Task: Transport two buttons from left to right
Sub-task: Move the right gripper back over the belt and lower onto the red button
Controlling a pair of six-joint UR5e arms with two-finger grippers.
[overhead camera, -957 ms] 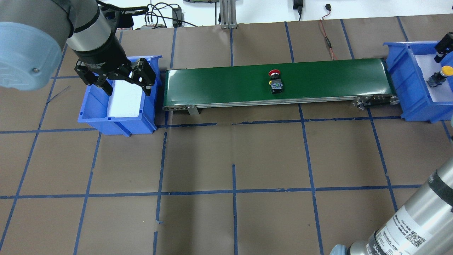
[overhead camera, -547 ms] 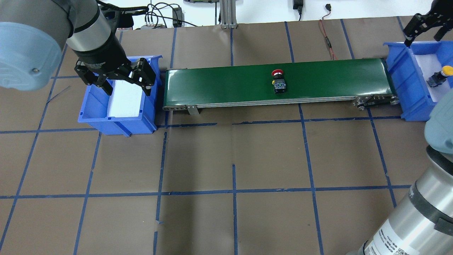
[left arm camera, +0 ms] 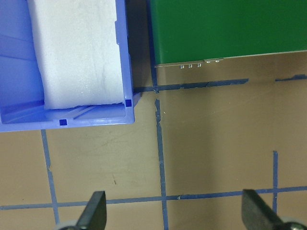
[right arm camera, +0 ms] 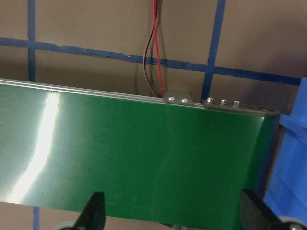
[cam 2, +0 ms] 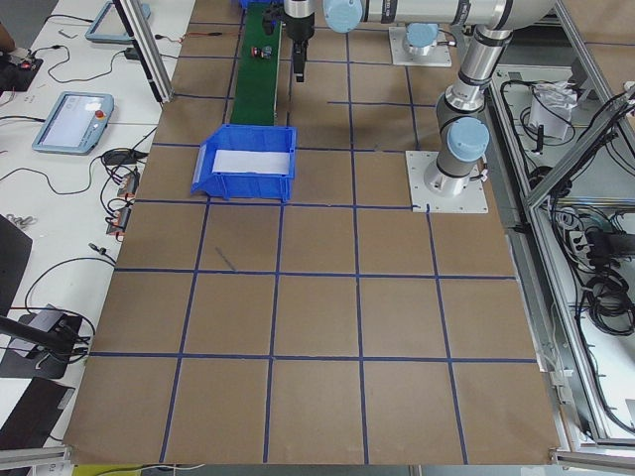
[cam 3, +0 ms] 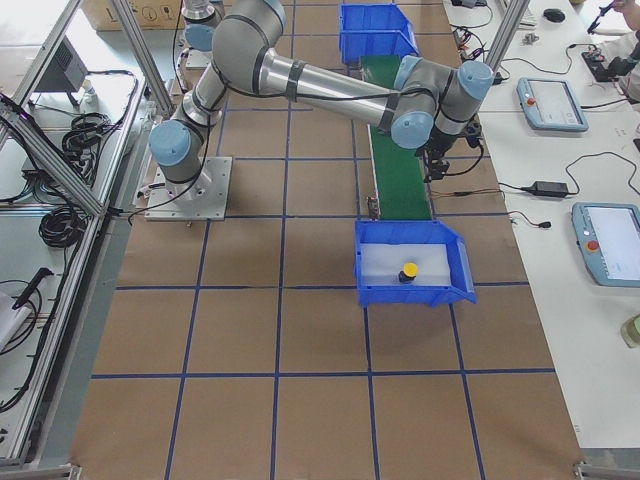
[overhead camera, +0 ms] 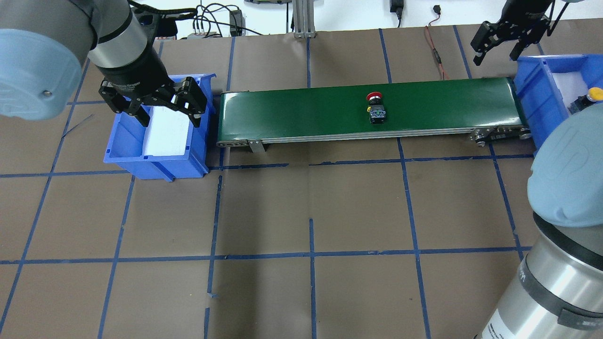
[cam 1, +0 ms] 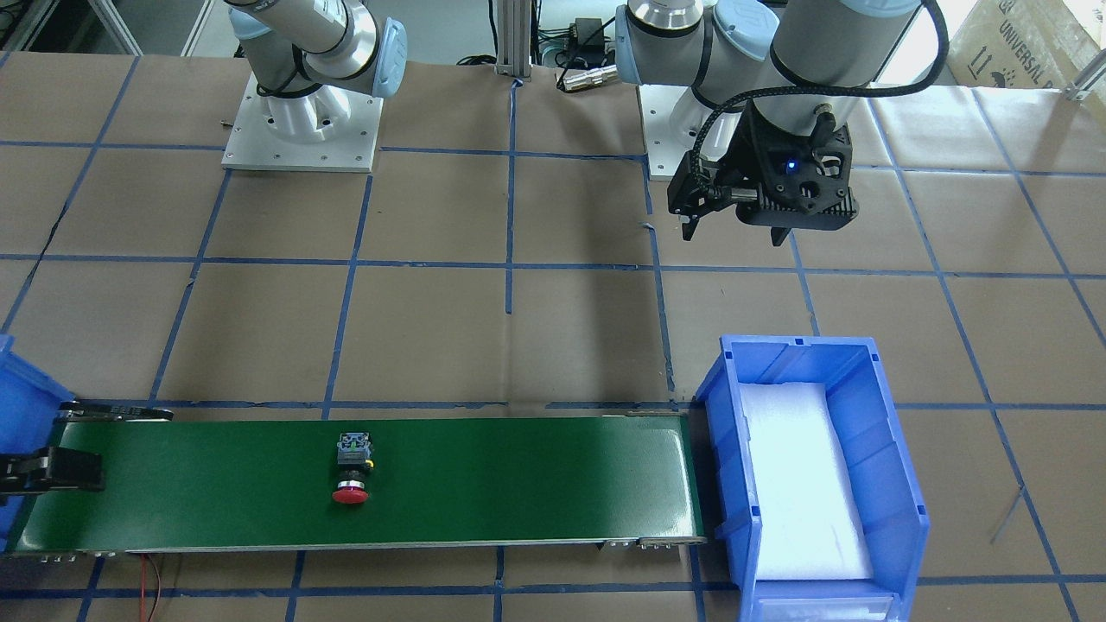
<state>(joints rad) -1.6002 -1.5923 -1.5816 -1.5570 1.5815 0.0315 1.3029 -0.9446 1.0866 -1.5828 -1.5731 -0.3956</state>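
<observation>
The red-capped button lies on its side on the green conveyor belt, right of the belt's middle; it also shows in the front view. The yellow-capped button sits in the right blue bin and shows in the exterior right view. My left gripper is open and empty above the table just in front of the left blue bin. My right gripper is open and empty, and hangs over the belt's right end, well to the right of the red button.
The left bin holds only a white foam pad. A red cable lies on the table beyond the belt. Blue tape lines cross the brown table. My right arm's elbow fills the near right corner.
My right gripper has left the right bin and moved left and away, to over the belt's right end. The red button has travelled slightly right on the belt. The left arm is still.
</observation>
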